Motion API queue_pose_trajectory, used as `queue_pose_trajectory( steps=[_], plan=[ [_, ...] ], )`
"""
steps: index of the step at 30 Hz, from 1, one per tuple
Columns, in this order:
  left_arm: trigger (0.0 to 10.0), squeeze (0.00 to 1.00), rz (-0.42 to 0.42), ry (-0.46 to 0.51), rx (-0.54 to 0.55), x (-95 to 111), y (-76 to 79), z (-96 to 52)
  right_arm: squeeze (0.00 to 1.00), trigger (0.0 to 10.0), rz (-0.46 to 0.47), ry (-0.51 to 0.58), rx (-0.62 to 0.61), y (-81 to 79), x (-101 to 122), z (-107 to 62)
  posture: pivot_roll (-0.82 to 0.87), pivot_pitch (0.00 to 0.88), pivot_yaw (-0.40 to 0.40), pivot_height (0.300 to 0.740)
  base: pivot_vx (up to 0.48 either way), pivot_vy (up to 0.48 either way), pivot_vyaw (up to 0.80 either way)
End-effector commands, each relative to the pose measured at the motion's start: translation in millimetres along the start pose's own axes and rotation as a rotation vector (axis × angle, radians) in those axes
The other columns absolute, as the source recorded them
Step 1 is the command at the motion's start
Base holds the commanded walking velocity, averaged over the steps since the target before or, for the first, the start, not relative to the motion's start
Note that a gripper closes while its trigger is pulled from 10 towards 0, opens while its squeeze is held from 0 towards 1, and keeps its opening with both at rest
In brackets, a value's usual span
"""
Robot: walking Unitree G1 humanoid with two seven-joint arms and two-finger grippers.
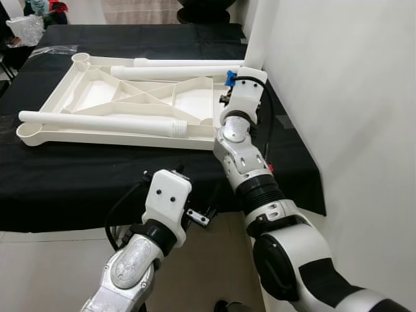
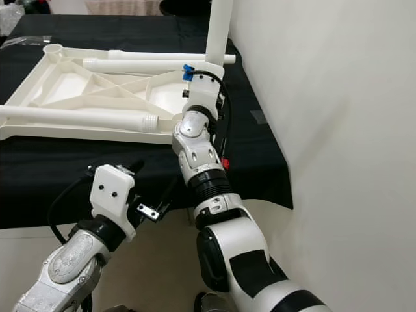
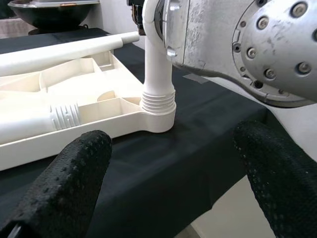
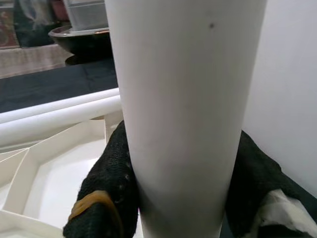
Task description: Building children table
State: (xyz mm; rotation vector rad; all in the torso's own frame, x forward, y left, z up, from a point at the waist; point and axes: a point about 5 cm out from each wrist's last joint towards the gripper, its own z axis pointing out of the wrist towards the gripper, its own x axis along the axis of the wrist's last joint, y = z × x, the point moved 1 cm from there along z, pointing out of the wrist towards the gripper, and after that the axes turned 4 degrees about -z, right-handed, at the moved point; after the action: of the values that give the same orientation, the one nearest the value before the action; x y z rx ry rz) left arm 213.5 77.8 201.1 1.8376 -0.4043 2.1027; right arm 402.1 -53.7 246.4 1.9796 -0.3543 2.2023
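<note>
Right gripper: jaws clamped around the upright leg, which stands in the corner socket of the upside-down tabletop on the black table.
Left gripper: jaws wide, holding nothing, hovering just off the table edge.
Risk: a tilted leg could cross-thread; the loose legs lying on the tabletop could roll.
Writing: none readable.

Black tablecloth, white wall, dark bowl
</note>
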Motion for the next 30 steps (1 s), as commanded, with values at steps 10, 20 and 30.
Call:
queue_pose_trajectory(
  steps=[10,20,30],
  plan=[
    [10.0,0.0,-0.007,-0.017,-0.005,-4,2.5,-0.7,1.0,10.0,0.03,-0.013,0.047,-2.3,-3,-2.7,0.07,0.144,-0.091,0.74,0.0,0.0,0.0],
    [10.0,0.0,-0.008,-0.018,-0.001,-5,2.6,-0.7,0.0,10.0,0.034,0.031,0.13,-0.4,4,-0.4,0.07,0.141,-0.093,0.74,0.0,0.0,0.0],
    [10.0,0.0,-0.01,-0.013,-0.005,-5,3.5,-0.6,0.0,10.0,0.012,0.106,0.18,31.3,15,10.5,0.07,0.132,-0.085,0.74,0.0,0.0,0.0]
  ],
)
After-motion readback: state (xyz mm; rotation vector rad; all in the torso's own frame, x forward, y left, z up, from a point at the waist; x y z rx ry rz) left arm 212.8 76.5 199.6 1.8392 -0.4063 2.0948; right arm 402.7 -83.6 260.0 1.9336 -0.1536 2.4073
